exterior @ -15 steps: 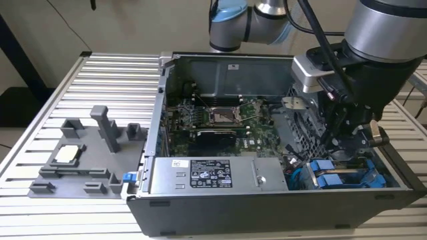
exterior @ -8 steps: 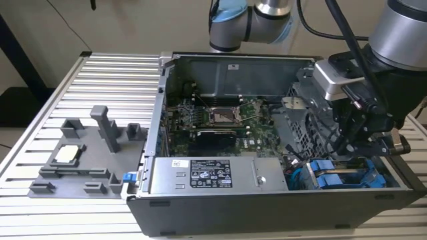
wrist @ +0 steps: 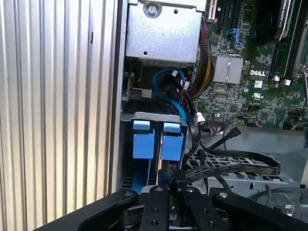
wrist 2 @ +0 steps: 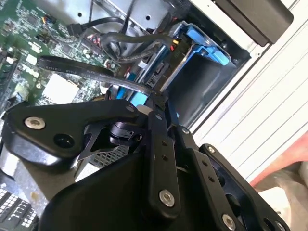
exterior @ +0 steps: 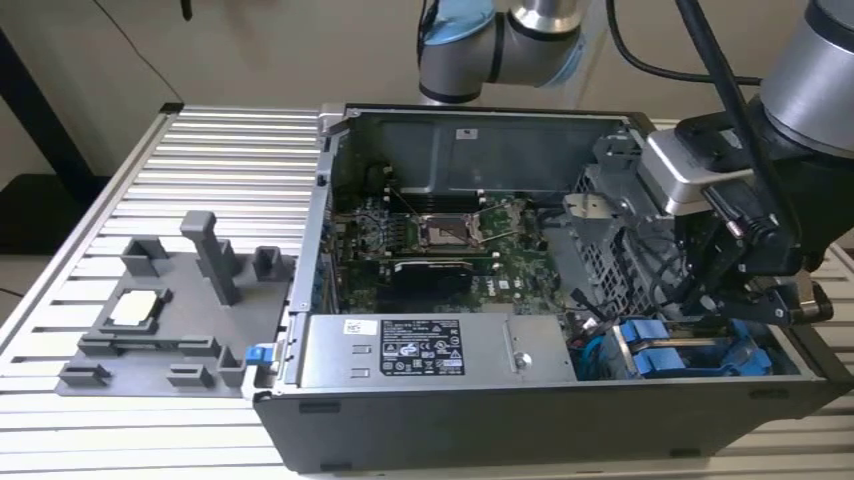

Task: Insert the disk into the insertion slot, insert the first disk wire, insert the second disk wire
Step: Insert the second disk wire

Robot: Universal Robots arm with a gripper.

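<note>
- Bench (exterior: 134,430): slatted metal, with its near edge closest in the exterior view. It carries the open computer case (exterior: 534,420) and, to the exterior view's left, a grey fixture tray (exterior: 160,330).
- Arm (exterior: 814,70): it reaches down into the case's near corner on the exterior view's right.
- Power supply (exterior: 427,350): it lies along the near wall and bears one white sticker and one black sticker. Their print is too small to make out, and the motherboard (wrist: 250,91) has white lettering that is left unread.
- Insertion slot (wrist: 154,116): this is the grey sheet-metal bay, and two blue carriers stand side by side in it. The disk (wrist: 172,142) is taken to be the carrier nearer the tool, and it looks fully seated.
- Tool (wrist: 173,179): in both wrist views its fingers are drawn narrow. They appear to pinch the end of a flat black disk wire (wrist: 240,166) just beside the disk's blue carrier, so the wiring step seems to be in hand.
- Doing it well would likely mean keeping the plug square to the disk's socket and pushing straight. The wire's loop should stay off the thin blue cable (wrist: 163,91) behind the bay.
</note>
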